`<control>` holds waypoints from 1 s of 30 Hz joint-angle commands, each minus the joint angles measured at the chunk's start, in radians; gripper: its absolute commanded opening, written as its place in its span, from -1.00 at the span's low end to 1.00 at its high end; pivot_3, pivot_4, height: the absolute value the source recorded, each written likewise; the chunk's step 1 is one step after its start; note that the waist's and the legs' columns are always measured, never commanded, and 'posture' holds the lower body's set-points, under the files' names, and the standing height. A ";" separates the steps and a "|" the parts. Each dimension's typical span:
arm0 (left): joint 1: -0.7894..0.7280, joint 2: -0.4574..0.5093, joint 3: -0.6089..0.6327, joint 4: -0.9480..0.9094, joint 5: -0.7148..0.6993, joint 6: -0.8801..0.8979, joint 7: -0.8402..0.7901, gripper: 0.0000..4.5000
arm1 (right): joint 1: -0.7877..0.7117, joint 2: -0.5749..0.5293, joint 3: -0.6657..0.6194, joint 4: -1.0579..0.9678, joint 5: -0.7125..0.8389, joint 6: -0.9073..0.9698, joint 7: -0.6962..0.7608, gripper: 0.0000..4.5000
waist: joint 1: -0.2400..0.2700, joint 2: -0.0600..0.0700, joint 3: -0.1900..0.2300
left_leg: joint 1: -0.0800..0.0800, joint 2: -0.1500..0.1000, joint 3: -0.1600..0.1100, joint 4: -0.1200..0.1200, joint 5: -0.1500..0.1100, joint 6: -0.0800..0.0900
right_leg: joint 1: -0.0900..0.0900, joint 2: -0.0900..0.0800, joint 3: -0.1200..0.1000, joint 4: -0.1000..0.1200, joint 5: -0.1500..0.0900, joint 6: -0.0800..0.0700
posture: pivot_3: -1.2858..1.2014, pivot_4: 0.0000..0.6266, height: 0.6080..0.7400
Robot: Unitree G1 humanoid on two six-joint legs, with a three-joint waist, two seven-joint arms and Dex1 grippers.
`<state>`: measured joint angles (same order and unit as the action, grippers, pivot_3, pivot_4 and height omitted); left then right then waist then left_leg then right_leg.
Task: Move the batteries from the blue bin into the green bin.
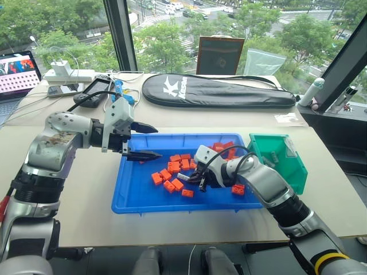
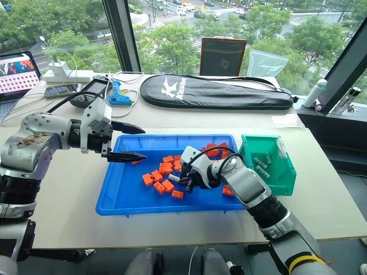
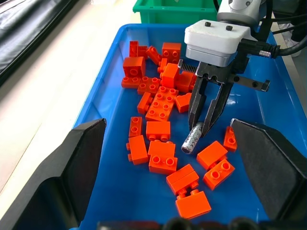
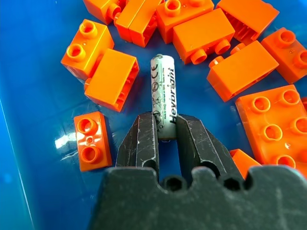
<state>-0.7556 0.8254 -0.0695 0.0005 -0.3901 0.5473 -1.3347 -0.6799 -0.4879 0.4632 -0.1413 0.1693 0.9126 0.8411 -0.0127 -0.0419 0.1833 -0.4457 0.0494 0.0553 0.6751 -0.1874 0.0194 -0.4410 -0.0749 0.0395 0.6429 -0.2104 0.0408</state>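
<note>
Fingers (image 4: 144, 139) pinch battery (image 4: 163, 86) end.

Orange toy bricks (image 1: 172, 175) lie scattered; behind them on the bench (image 1: 80, 195), a black racket bag (image 1: 218, 91), laptop (image 1: 18, 71) and power strip (image 1: 69, 74).

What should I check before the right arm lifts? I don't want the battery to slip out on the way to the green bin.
1. Right gripper closed on the slim grey-silver cylindrical battery: ok, both fingers press its sides.
2. Grip position: not ok, the fingers hold one end and most of the battery sticks out beyond them.
3. Orange plastic toy bricks caught in the grip: ok, they lie beside the battery, none between the fingers.
4. Battery off the floor of the wide shallow blue plastic bin: cannot tell.
5. Small deep teal-green plastic bin ready: ok, open-topped, beside the blue bin.
6. Left gripper clear: ok, open above the blue bin's far corner.
</note>
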 commanded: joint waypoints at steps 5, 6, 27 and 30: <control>-0.032 -0.005 0.021 -0.012 -0.029 0.004 -0.003 1.00 | -0.041 -0.085 -0.200 -0.117 0.134 0.072 0.066 -0.89 | 0.001 0.000 0.000 | 0.000 0.000 0.000 0.000 0.000 0.000 | 0.000 0.000 0.000 0.000 0.000 0.000 | 0.03 -0.52 0.90; -0.033 -0.015 0.032 -0.015 -0.045 0.007 -0.001 1.00 | -0.049 -0.113 -0.244 -0.123 0.157 0.084 0.081 -0.89 | 0.001 0.000 0.000 | 0.000 0.000 0.000 0.000 0.000 0.000 | 0.000 0.000 0.000 0.000 0.000 0.000 | 0.03 -0.52 0.90; -0.141 -0.192 0.052 0.025 -0.101 0.041 0.163 1.00 | 0.173 -0.549 -0.562 0.180 0.104 -0.082 0.087 -0.44 | -0.007 0.000 0.000 | 0.001 0.000 0.000 -0.001 0.000 0.000 | 0.001 0.000 0.002 -0.001 0.000 0.000 | 0.03 -0.52 0.90; -0.152 -0.200 0.052 0.032 -0.094 0.029 0.174 1.00 | 0.182 -0.545 -0.582 0.166 0.095 -0.091 0.058 -0.06 | -0.003 0.000 0.000 | 0.001 -0.001 0.001 -0.001 0.000 0.000 | 0.001 0.000 0.002 -0.001 0.000 0.000 | 0.03 -0.52 0.90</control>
<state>-0.8722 0.6292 -0.0225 0.0394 -0.4908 0.6062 -1.1696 -0.4853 -1.0081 -0.0534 0.0505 0.2688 0.8451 0.9243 -0.0154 -0.0415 0.1836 -0.4450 0.0479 0.0560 0.6743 -0.1875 0.0196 -0.4405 -0.0757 0.0416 0.6415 -0.2104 0.0412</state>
